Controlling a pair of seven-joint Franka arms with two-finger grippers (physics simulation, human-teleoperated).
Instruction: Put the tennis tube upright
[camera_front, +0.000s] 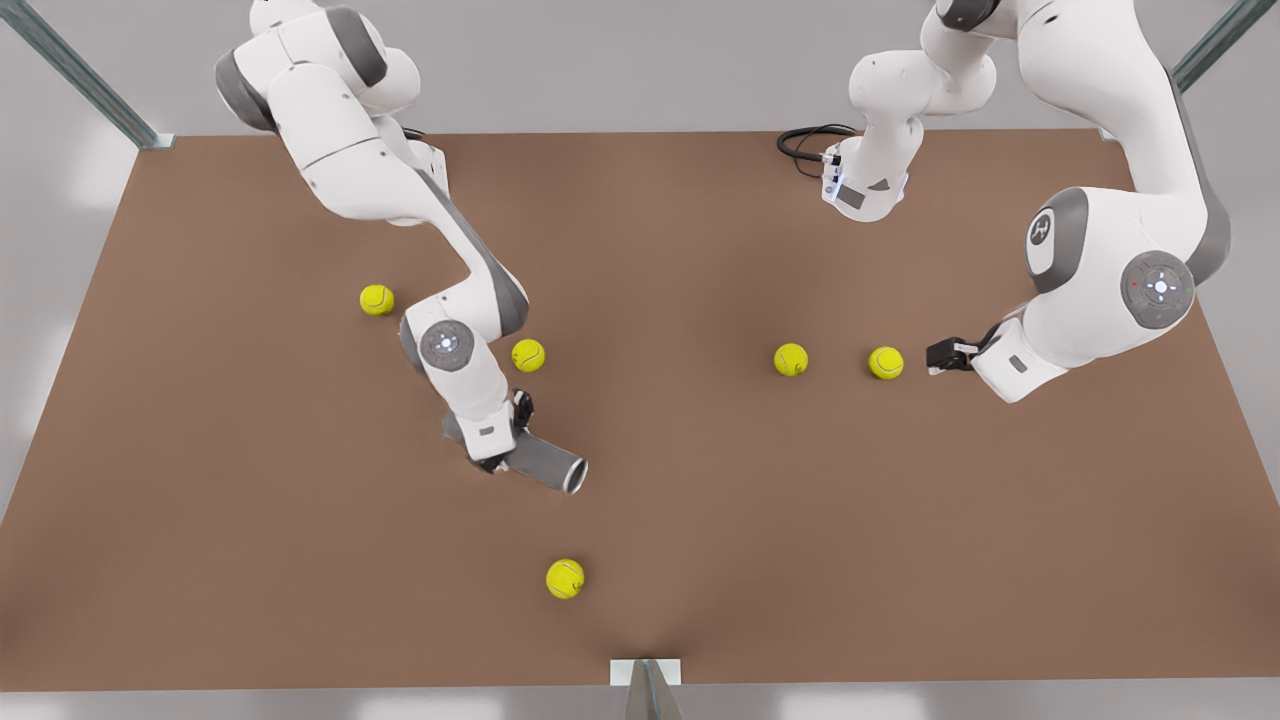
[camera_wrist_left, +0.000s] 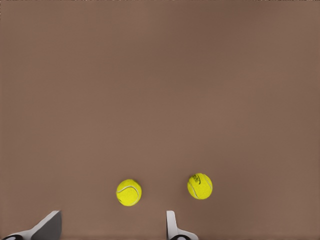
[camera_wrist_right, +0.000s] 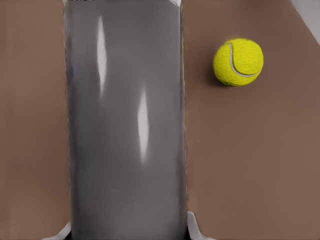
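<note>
Right hand (camera_front: 497, 452) pinches the raised tennis tube (camera_front: 545, 461); left hand (camera_front: 938, 358) spread over bare table (camera_front: 700, 250).

The dark grey cylindrical tennis tube (camera_front: 545, 462) is held with its far end showing past the right pincer (camera_front: 495, 440); in the right wrist view both ends are cut off.

The left pincer's (camera_wrist_left: 112, 231) 2 fingertips (camera_wrist_left: 48, 226) are in view.

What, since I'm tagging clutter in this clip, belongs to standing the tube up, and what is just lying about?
Job in hand:
tennis tube, held above the table
right gripper, holding the tube
left gripper, open, waiting off to the side

Lying about:
five tennis balls
</note>
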